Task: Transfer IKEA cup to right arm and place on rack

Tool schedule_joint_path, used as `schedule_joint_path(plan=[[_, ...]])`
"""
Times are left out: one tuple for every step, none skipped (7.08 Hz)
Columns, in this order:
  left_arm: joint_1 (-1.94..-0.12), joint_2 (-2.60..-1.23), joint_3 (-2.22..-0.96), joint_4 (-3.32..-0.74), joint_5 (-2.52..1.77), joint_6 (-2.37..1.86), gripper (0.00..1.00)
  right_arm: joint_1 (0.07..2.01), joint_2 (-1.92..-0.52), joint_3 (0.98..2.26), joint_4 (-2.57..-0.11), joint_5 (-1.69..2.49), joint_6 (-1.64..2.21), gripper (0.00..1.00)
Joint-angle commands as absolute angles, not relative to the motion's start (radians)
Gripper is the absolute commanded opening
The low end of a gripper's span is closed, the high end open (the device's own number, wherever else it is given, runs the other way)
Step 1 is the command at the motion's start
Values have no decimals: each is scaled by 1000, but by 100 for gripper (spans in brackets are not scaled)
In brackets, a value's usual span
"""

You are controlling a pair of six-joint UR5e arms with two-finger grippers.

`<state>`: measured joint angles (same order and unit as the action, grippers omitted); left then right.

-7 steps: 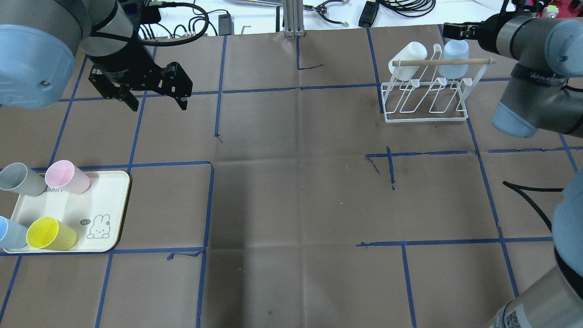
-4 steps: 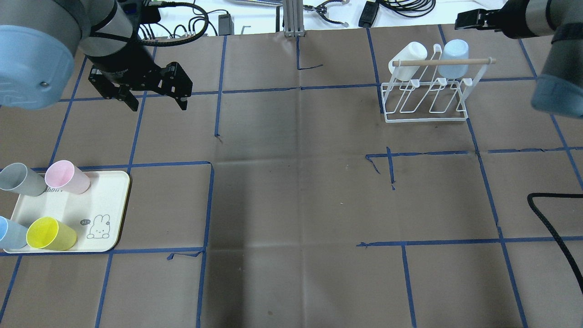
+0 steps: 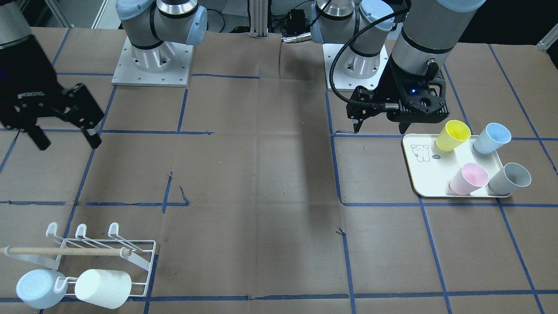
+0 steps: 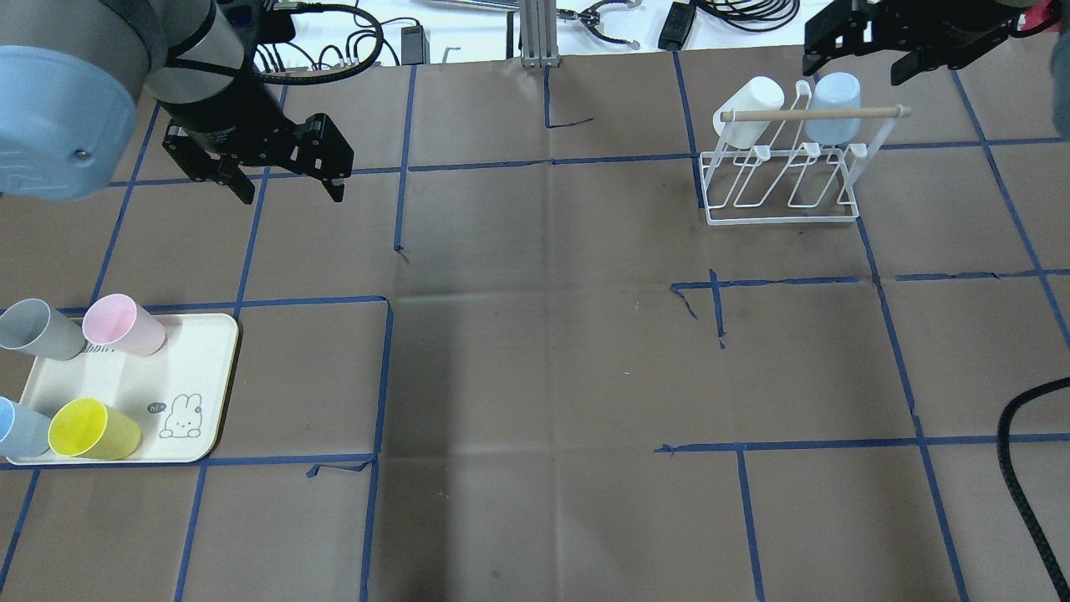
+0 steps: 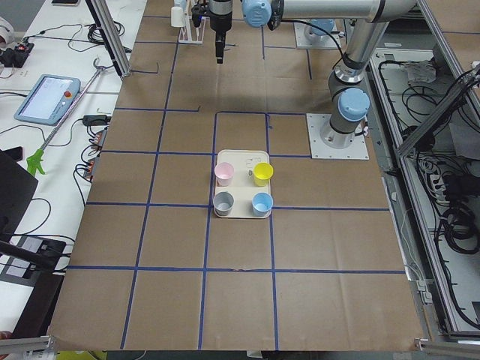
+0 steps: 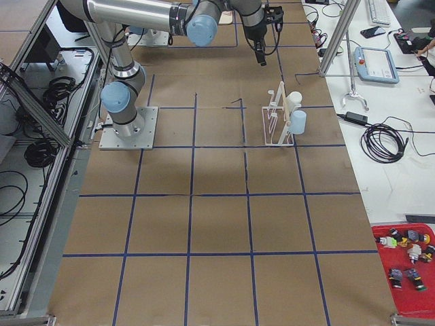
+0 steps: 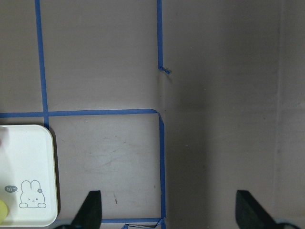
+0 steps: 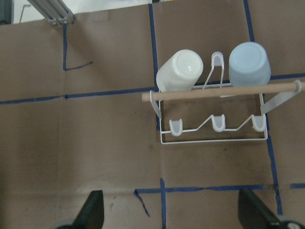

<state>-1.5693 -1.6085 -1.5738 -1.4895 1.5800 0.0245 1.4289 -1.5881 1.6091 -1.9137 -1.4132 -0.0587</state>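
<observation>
The left claw [image 4: 291,194] hangs wide open and empty over bare table [image 4: 543,351]. It is near a cream tray [image 4: 125,385] where a yellow cup [image 4: 92,429], a pink cup [image 4: 125,324], a grey cup [image 4: 38,329] and a blue cup [image 4: 21,426] stand mouth up. The right claw [image 3: 68,140], also spread wide with nothing between its fingers, hovers over the far side of the table just beyond a white wire rack [image 4: 809,150]. A white cup [image 4: 756,96] and a pale blue cup [image 4: 834,100] already sit upside down, side by side, on the rack's back prongs.
</observation>
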Motion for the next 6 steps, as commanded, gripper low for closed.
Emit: schedule_joint_path(plan=[[-1569, -1608, -1574, -1489, 1580, 25, 100, 1607, -1623, 1600, -1783, -1524, 23, 100], [-1569, -1608, -1575, -1489, 1580, 25, 100, 1661, -1629, 1601, -1734, -1563, 25, 100], [-1569, -1608, -1575, -1489, 1580, 25, 100, 1686, -1631, 1598, -1706, -1578, 25, 100], [-1569, -1608, -1575, -1489, 1580, 25, 100, 1686, -1631, 1600, -1700, -1578, 25, 100], [-1569, -1608, -1577, -1489, 1580, 25, 100, 1686, -1631, 1606, -1694, -1578, 26, 100], [-1569, -1608, -1577, -1489, 1578, 25, 100, 1684, -1628, 1615, -1689, -1582, 26, 100]])
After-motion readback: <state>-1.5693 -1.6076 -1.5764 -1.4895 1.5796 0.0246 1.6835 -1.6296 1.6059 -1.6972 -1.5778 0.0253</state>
